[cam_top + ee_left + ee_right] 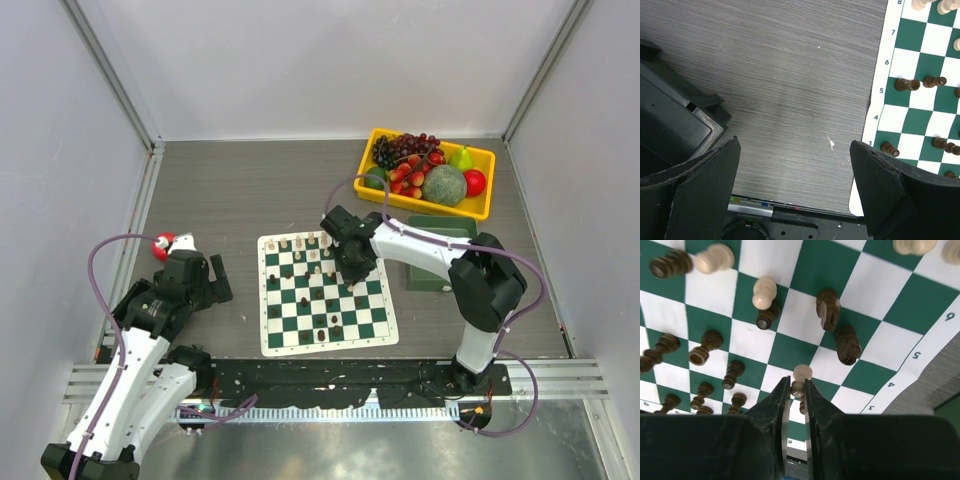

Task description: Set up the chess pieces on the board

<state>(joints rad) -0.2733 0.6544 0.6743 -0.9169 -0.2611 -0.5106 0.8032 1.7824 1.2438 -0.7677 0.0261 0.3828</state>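
Observation:
The green and white board point(372, 321) lies mid-table with cream pieces point(301, 243) along its far rows and dark pieces point(326, 326) scattered over the rest. My right gripper point(796, 387) is shut on a cream pawn point(801, 375) and holds it above the board's right part point(825, 260), among dark pieces point(829, 309). In the top view it point(354, 268) hangs over the board's right side. My left gripper point(795, 175) is open and empty over bare table just left of the board point(935, 37); it also shows in the top view point(205, 280).
A yellow tray point(484, 205) of toy fruit stands at the back right. A plain green bin point(440, 226) lies right of the board, under the right arm. A red ball point(161, 244) sits by the left arm. A dark box corner point(680, 120) lies left of the left gripper.

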